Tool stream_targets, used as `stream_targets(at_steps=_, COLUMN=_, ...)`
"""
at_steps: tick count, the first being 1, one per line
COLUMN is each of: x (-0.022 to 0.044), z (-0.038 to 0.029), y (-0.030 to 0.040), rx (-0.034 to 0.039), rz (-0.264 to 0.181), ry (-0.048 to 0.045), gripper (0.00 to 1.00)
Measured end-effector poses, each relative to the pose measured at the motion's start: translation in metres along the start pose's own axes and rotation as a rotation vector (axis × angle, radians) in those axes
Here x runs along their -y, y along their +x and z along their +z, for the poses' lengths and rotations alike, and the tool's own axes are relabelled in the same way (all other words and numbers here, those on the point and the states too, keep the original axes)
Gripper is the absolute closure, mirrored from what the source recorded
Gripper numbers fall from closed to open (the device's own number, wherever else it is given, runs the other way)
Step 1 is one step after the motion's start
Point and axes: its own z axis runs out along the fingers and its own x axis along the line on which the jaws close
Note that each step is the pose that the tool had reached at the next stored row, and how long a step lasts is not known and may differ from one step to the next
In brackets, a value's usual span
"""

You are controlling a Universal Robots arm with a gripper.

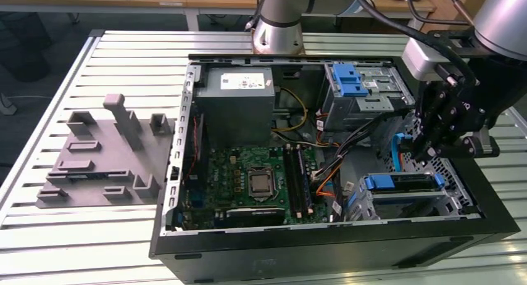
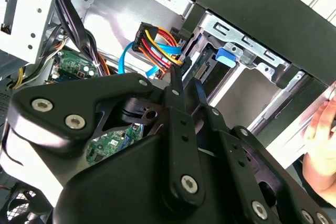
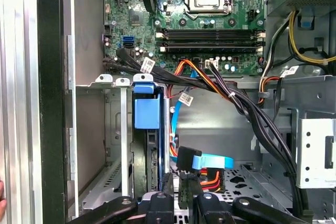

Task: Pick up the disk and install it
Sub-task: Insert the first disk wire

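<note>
One pincer, at the exterior view's right, hangs directly above the disk seated in its bay, long axis horizontal; fingers slightly open.

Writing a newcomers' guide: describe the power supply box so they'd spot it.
Find the open black computer case on the table. In its far corner on the exterior view's left sits the power supply box: the only grey block with a white sticker.
</note>
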Motion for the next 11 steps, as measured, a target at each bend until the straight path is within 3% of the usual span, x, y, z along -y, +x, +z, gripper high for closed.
stream_targets(at_steps=6, x=0.0000, z=-0.0039, y=0.0000, rx=0.0001, rz=0.000, ry=0.0000, gripper=0.75)
stream_targets(at_steps=11, x=-0.0001, z=-0.0031, y=-0.0022, rx=-0.0013, rz=0.000, ry=0.0000, gripper=0.75)
